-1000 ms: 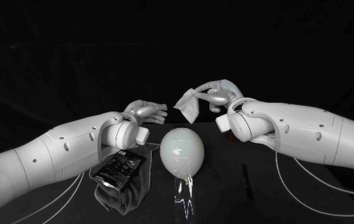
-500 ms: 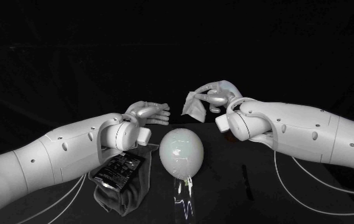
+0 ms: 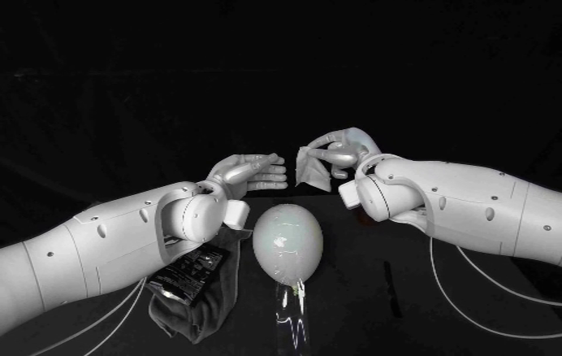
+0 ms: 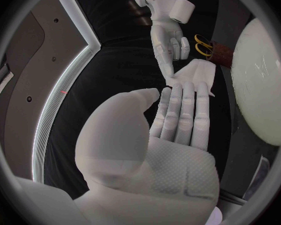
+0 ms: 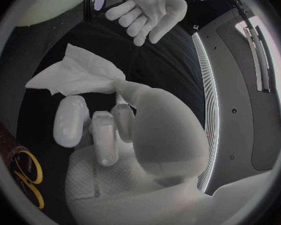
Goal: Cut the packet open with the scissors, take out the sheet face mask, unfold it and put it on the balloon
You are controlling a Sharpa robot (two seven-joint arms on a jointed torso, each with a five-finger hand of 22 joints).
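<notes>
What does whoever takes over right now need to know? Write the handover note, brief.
Right hand: pinches the folded sheet mask above the table.
Left hand: open, holds nothing, fingers stretched toward the sheet mask, apart from it.
Balloon: on the table between the arms, bare.
Packet: on a grey cloth beside the balloon, under the left arm.
Scissors: on the table, in neither hand.
Done: sheet mask out of the packet. Left: unfold it, put it on the balloon.
</notes>
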